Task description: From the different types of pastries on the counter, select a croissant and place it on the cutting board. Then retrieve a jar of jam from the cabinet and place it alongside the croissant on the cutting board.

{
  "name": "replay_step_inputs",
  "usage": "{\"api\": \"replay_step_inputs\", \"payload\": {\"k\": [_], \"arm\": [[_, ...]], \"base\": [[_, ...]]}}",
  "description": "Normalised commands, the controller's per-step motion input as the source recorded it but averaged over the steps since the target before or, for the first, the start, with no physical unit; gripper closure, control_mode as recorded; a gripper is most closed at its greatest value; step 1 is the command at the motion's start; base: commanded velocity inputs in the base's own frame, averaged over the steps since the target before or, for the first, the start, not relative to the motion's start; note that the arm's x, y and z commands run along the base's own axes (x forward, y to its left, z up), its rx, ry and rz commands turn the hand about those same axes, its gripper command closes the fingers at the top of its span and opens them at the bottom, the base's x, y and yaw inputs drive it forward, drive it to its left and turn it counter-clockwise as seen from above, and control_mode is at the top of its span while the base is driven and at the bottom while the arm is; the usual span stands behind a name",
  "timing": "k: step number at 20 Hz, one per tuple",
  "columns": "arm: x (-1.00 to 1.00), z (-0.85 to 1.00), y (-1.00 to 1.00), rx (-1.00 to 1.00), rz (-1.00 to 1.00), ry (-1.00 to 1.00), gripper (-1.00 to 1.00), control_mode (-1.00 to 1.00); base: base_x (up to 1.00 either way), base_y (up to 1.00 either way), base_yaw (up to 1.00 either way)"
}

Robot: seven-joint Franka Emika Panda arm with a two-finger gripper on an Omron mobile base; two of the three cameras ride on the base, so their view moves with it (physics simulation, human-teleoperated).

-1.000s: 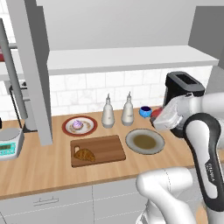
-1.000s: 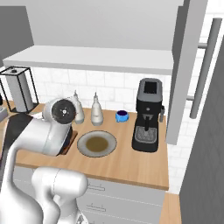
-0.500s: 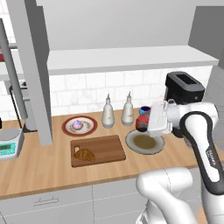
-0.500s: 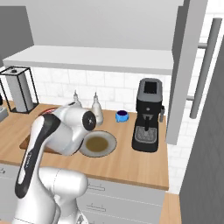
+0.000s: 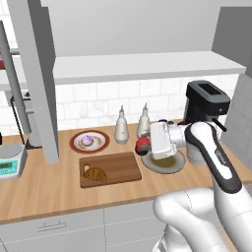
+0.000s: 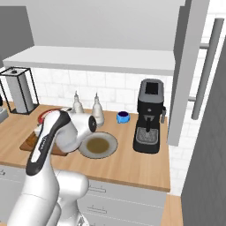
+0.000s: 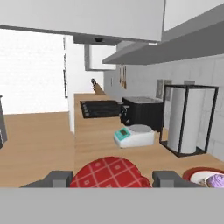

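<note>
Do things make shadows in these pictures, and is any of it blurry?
Left base view: soft, faint shadows beside the cutting board and croissant; edges slightly fuzzy. Right base view: flat, even light, no glare. Hand view: the red checked jar looks sharp between the gripper tips.

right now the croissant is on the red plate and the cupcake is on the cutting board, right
No, they are swapped. The left base view shows the croissant lying on the cutting board, and the cupcake sitting on the red plate behind it.
</note>
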Motion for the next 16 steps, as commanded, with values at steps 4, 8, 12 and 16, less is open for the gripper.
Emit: {"api": "replay_step_inputs", "payload": {"k": [4, 8, 12, 16], "arm": [[0.29, -0.34, 0.21, 0.04, 0.01, 0.0, 1.0, -1.0], [0.34, -0.57, 0.19, 0.08, 0.1, 0.02, 1.0, -1.0], [0.38, -0.61, 0.16, 0.04, 0.11, 0.03, 1.0, -1.0], [0.35, -0.68, 0.16, 0.0, 0.11, 0.01, 1.0, -1.0]], "base": [[0.0, 0.0, 0.0], [0.0, 0.0, 0.0], [0.0, 0.0, 0.0], [0.0, 0.0, 0.0]]}}
